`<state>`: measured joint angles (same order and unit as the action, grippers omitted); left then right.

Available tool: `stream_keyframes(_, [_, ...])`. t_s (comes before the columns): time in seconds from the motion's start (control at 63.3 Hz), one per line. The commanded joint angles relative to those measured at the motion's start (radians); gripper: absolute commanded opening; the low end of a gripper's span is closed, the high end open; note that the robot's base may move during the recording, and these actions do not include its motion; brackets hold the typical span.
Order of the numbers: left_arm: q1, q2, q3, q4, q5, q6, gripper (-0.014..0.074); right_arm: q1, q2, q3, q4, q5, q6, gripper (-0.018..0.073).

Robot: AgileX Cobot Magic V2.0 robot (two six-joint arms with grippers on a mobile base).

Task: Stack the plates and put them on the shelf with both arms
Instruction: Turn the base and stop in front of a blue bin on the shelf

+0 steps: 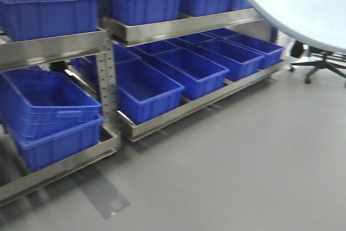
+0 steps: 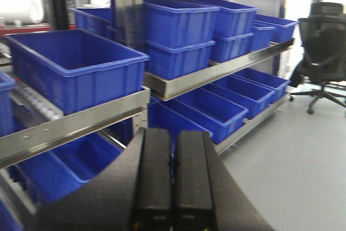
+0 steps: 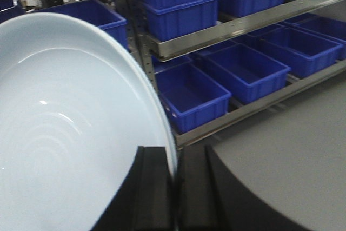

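Note:
A glossy pale bluish-white plate point(image 3: 65, 133) fills the left of the right wrist view, held on edge. My right gripper point(image 3: 174, 154) is shut on its rim, one finger inside the rim and one outside. In the front view the same plate point(image 1: 303, 4) hangs at the top right, above the floor and in front of the shelf. Whether a second plate lies against it I cannot tell. My left gripper point(image 2: 173, 133) is shut with nothing between its fingers, pointing at the shelf. The shelf point(image 1: 178, 28) point(image 2: 216, 71) point(image 3: 243, 25) is a stainless-steel rack in tiers.
Blue plastic crates point(image 1: 146, 87) point(image 2: 75, 68) point(image 3: 189, 93) fill every tier of the rack. A black office chair point(image 1: 321, 63) point(image 2: 324, 47) stands on the grey floor at the right end. A darker patch point(image 1: 105, 196) marks the floor near the left rack.

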<state>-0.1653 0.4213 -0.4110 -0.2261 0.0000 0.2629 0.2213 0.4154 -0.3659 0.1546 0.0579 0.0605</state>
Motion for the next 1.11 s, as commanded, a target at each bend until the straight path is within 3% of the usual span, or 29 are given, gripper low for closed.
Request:
stream_keyframes(0.0, [0.0, 0.008, -0.029, -0.003, -0.083, -0.004, 0.008, -0.005, 0.001, -0.03, -0.003, -0.1, -0.001, 0.0049])
stream_keyframes(1.09, [0.0, 0.008, -0.029, -0.003, -0.083, -0.004, 0.008, -0.005, 0.001, -0.03, -0.003, -0.1, -0.001, 0.0049])
